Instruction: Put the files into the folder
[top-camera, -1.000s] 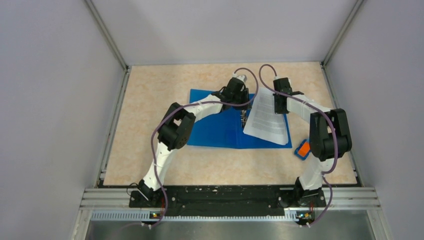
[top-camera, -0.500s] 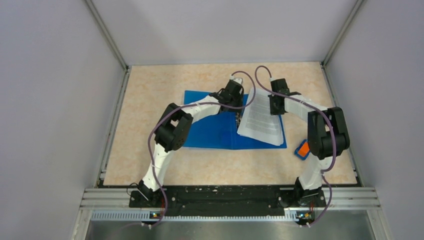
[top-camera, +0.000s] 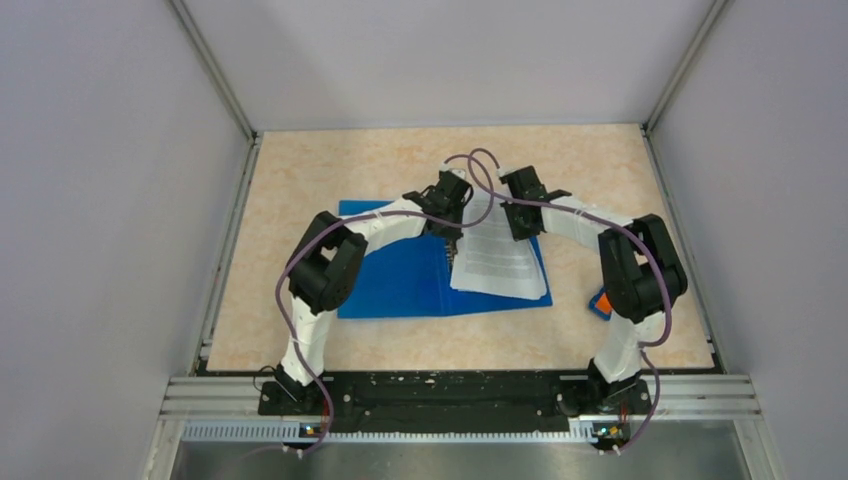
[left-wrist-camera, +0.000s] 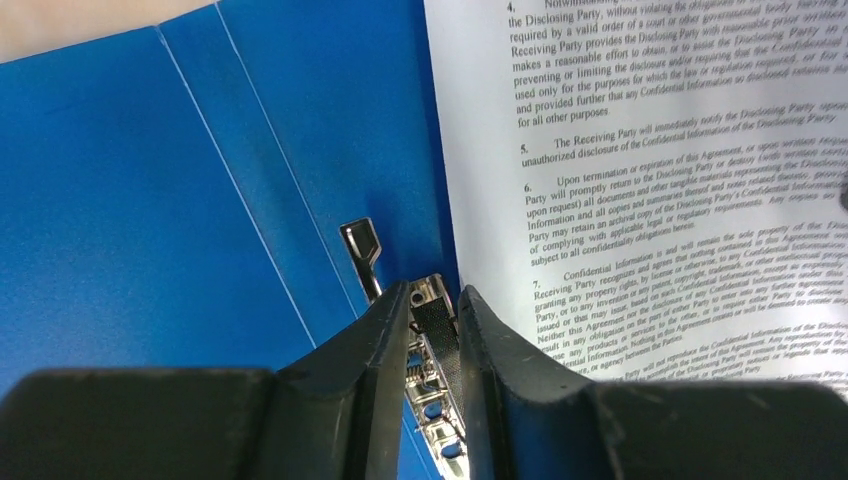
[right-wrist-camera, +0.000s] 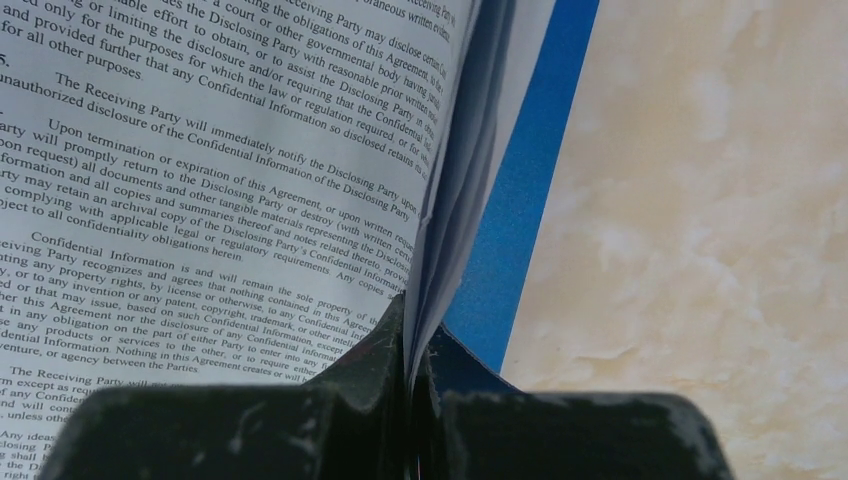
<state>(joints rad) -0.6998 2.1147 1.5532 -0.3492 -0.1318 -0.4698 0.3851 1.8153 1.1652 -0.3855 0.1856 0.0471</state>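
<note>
Top view: bright, even, diffuse light fr. above. Soft, faint shadows under left arm (top-camera: 325, 265) & right arm (top-camera: 640, 265) on table (top-camera: 450, 340). Dull sheen on metal strip (top-camera: 450, 455) at near edge. Sharp throughout.
Left wrist view: files (left-wrist-camera: 650, 180) bright, print crisp at centre, softer twd. right edge. Folder (left-wrist-camera: 150, 200) saturated, evenly lit. Small glints on metal clip (left-wrist-camera: 430, 340). Left fingers (left-wrist-camera: 370, 360) dark, soft-focus.
Right wrist view: print sharp; sheet undersides in bluish shade. Right fingers (right-wrist-camera: 350, 370) underexposed, blurred. Tabletop slightly soft.
</note>
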